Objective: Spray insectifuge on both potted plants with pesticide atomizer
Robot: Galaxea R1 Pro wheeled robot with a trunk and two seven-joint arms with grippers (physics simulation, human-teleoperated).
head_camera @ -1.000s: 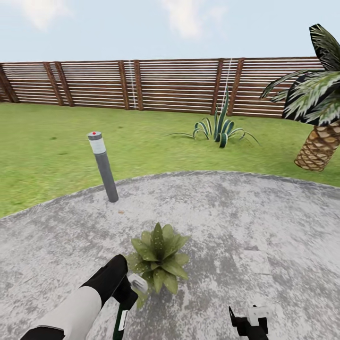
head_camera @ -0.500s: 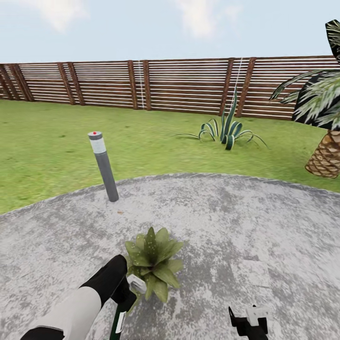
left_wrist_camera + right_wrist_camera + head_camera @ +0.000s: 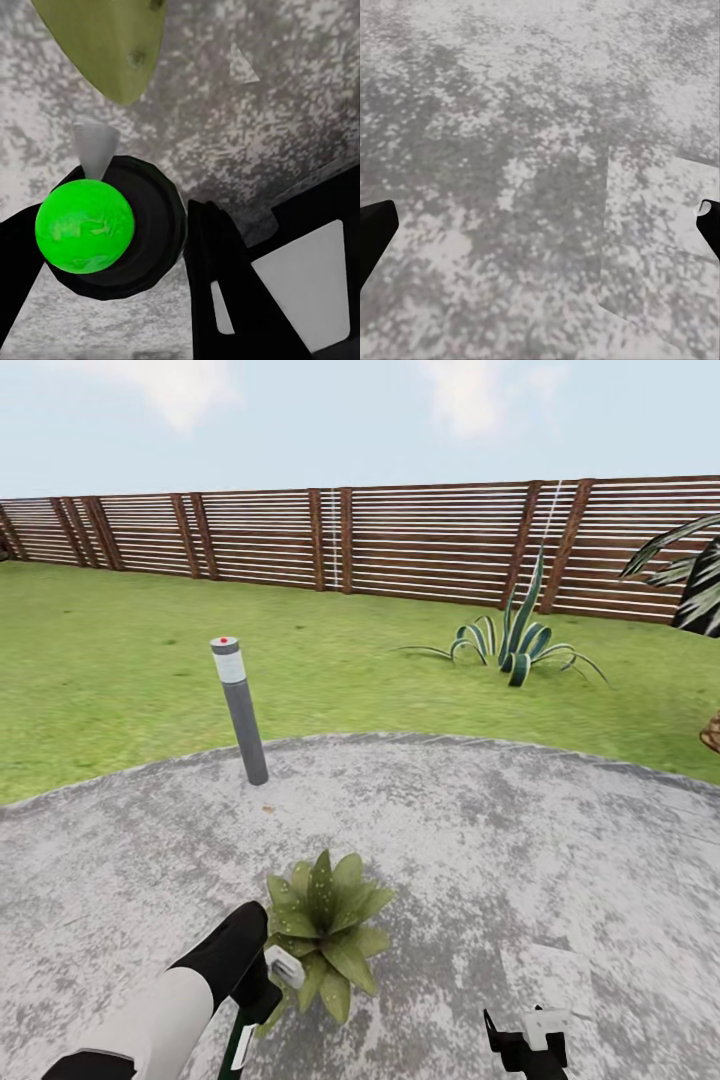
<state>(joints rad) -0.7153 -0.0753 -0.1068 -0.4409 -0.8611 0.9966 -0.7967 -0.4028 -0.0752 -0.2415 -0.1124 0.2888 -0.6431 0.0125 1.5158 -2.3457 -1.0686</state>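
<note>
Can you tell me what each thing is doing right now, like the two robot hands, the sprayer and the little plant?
left gripper: shut on the pesticide atomizer, right beside the plant.
pesticide atomizer: held, with its green top and pale nozzle toward a leaf.
potted plant: upright on the paving, leaves spread.
right gripper: open, holding nothing, over bare paving.
bollard light: standing upright at the paving's edge.

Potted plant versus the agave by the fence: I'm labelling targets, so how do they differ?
The potted plant is a low rosette of broad speckled leaves on the paving, beside the left tool. The agave has long, narrow striped leaves, one upright, and stands on the lawn. Both are green.
</note>
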